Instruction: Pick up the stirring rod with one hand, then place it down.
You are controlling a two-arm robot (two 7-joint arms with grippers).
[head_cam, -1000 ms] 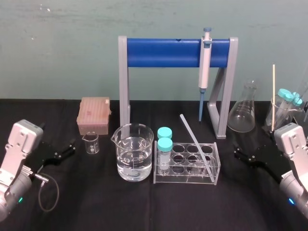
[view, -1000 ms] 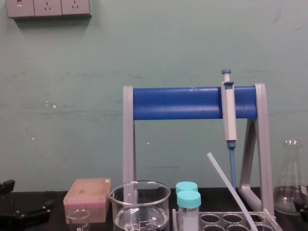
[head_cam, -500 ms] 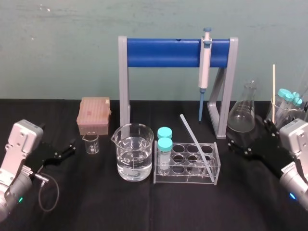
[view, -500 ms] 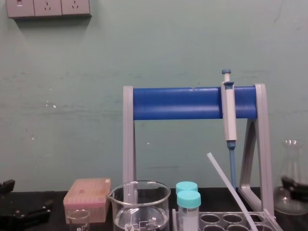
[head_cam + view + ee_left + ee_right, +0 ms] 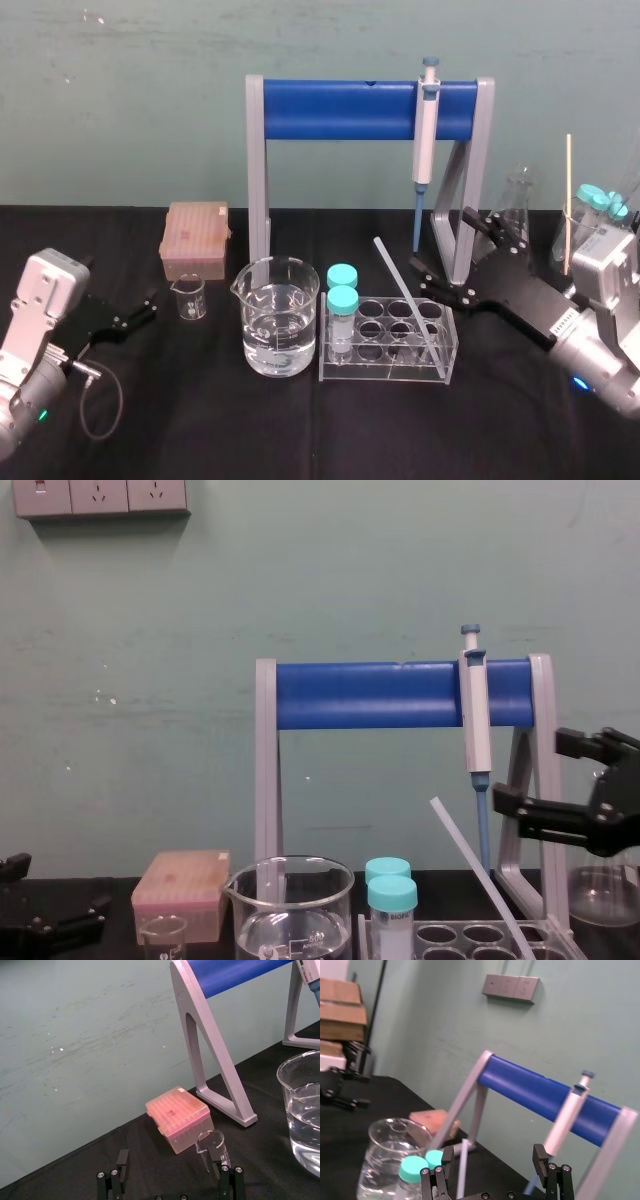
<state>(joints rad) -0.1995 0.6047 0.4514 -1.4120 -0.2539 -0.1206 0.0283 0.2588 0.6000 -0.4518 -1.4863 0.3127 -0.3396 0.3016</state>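
While the right gripper (image 5: pixel 441 238) hangs above the table with its two black fingers spread wide and nothing between them, the task stands at the approach, with the pickup not yet made. The stirring rod (image 5: pixel 405 298) leans in the clear test tube rack (image 5: pixel 385 372): its lower end sits at the rack's right end and its upper end slants up toward the robot's left, free in the air. The gripper is near that free upper part, just to its right and in front of the grey leg of the pipette stand (image 5: pixel 457 225). From the right wrist, the rod (image 5: pixel 462 1165) lies ahead between the open fingers, so the line-up looks fair.

The next move probably calls for easing forward until the fingers straddle the rod above the rack, then closing gently, since thin glass may slip or snap. Lifting along the rod's slant would likely spare the rack a tug. The hanging pipette (image 5: pixel 425 130) and the stand leg are close and need clearance.

The left gripper (image 5: pixel 140 310) sits low at the table's left, near a small beaker (image 5: pixel 188 297), fingers apart and idle.
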